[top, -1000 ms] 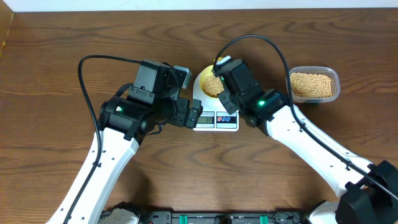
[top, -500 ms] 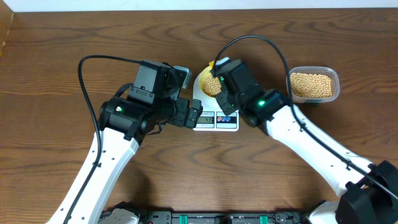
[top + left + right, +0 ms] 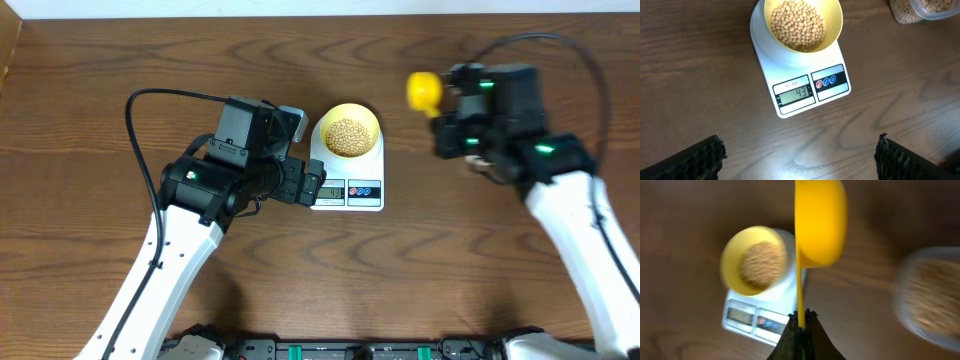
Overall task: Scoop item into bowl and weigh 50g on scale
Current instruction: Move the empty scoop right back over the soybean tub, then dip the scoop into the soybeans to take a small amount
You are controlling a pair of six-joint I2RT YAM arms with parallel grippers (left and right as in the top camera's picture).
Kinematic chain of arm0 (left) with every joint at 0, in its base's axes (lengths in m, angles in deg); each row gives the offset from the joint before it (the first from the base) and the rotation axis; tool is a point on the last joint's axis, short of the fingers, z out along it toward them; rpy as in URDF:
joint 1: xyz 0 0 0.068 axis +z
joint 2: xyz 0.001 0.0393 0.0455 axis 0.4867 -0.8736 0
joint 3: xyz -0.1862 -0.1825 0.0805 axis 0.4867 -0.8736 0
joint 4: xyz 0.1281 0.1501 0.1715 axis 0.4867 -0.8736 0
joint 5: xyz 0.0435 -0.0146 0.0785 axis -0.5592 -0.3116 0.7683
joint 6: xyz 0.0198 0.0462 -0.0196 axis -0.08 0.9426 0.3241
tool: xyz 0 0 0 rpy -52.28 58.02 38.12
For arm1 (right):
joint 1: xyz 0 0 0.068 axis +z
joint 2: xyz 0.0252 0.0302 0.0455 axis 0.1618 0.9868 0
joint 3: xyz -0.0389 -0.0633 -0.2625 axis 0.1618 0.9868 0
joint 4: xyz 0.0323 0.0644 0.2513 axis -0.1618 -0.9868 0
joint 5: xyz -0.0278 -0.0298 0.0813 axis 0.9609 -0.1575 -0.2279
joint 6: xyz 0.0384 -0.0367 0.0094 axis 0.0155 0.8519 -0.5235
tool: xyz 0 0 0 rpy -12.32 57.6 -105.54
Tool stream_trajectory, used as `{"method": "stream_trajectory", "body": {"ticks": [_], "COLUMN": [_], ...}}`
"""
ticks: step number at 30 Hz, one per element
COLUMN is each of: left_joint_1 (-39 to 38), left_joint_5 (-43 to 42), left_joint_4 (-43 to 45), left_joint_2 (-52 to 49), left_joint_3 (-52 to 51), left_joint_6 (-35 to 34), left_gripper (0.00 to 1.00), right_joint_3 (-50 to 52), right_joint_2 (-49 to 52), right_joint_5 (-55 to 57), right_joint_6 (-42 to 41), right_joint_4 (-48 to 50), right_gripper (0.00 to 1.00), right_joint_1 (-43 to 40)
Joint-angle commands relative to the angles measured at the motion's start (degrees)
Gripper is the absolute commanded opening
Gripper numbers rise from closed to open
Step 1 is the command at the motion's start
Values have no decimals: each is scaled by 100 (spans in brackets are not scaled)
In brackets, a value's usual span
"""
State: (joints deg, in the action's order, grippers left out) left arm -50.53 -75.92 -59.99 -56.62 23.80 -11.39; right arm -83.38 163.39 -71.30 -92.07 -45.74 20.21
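left end effector (image 3: 800, 146): jaws wide, pointing down | right end effector (image 3: 801, 322): pinched shut, arm blurred, seemingly raised

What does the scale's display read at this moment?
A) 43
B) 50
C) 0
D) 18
A: in the left wrist view the display on the front of the scale shows 43, with the bowl of beans sitting on its platform.
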Motion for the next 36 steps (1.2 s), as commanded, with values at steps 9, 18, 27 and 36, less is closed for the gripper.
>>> {"method": "stream_trajectory", "body": {"ticks": [9,18,27,36], "left_joint_1": [17,17,17,17], "left_joint_5": [39,39,39,39], "left_joint_4": [-11,-11,-11,-11], "left_joint_2": [52,52,52,52], "left_joint_3": [162,162,162,162], "left_joint_6": [-68,-68,-70,-68], "left_gripper": [98,98,98,98], "right_joint_3": [-101,-98,-98,-92], "right_joint_2": [55,599,925,933], "right_joint_5": [1847,1987,2229,2234], "right_joint_6": [479,306,304,304], "right_joint_4": [-968,-1086,-1272,-1209], "right_gripper": [1,1,1,1], "right_joint_1": [-1069,-1049,-1049,-1123]}}
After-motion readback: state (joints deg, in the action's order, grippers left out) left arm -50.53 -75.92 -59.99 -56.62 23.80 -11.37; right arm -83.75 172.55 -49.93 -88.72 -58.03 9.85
